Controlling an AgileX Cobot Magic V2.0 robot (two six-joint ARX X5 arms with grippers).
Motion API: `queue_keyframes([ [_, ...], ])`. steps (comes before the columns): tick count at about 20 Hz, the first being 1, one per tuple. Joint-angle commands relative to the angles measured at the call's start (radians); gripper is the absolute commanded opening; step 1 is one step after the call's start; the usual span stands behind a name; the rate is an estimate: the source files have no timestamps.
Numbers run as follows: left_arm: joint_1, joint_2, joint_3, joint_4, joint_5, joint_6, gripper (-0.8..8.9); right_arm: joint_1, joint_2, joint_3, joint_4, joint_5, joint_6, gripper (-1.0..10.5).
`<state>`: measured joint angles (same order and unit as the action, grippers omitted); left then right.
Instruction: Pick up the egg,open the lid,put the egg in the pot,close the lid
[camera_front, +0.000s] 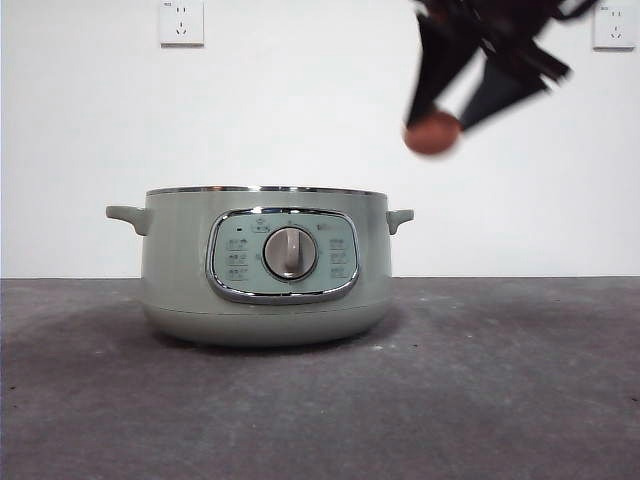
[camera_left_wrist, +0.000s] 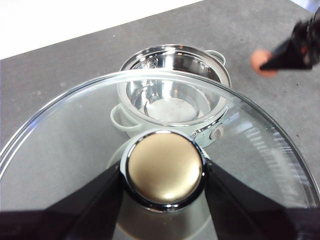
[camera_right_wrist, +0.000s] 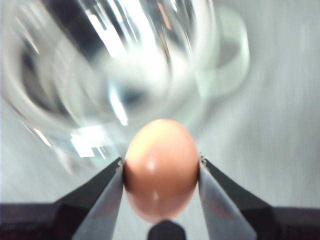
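The sage-green pot (camera_front: 265, 270) stands uncovered on the table, its steel inside showing empty (camera_left_wrist: 172, 95). My right gripper (camera_front: 432, 128) hangs in the air above and to the right of the pot, shut on the brown-orange egg (camera_front: 432, 133) (camera_right_wrist: 161, 170); it looks blurred. The same egg (camera_left_wrist: 262, 62) shows in the left wrist view beside the pot's rim. My left gripper (camera_left_wrist: 164, 172) is shut on the round knob (camera_left_wrist: 164, 172) of the glass lid (camera_left_wrist: 75, 135), held high above the pot. The left arm does not show in the front view.
The dark grey table (camera_front: 500, 400) stretches around the pot. A white wall with two sockets (camera_front: 181, 22) stands behind. The pot's control panel and grey dial (camera_front: 290, 253) face the front camera.
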<state>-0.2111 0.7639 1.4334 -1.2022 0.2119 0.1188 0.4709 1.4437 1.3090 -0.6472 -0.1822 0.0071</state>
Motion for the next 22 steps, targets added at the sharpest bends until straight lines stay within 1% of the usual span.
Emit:
queue_keyframes([
  [1, 0.003, -0.011, 0.011, 0.042, 0.005, -0.002, -0.07, 0.032, 0.043, 0.105, 0.026, 0.000, 0.000, -0.1],
  [6, 0.003, -0.011, 0.011, 0.031, 0.005, -0.003, -0.07, 0.077, 0.256, 0.383, 0.012, 0.000, -0.011, -0.1],
  [10, 0.003, -0.011, 0.011, 0.015, 0.011, -0.003, -0.07, 0.106, 0.465, 0.554, -0.012, 0.000, -0.013, -0.1],
  [12, 0.003, -0.011, 0.011, 0.014, 0.032, -0.003, -0.07, 0.120, 0.567, 0.623, -0.029, 0.000, -0.036, -0.1],
  [14, 0.003, -0.011, 0.011, 0.013, 0.031, -0.003, -0.07, 0.138, 0.653, 0.675, -0.039, 0.002, -0.065, -0.1],
  [17, 0.003, -0.011, 0.011, 0.013, 0.031, -0.003, -0.07, 0.159, 0.740, 0.701, -0.046, 0.010, -0.090, -0.1],
  [22, 0.003, -0.011, 0.011, 0.013, 0.031, -0.003, -0.07, 0.171, 0.813, 0.701, -0.094, 0.060, -0.118, -0.1],
])
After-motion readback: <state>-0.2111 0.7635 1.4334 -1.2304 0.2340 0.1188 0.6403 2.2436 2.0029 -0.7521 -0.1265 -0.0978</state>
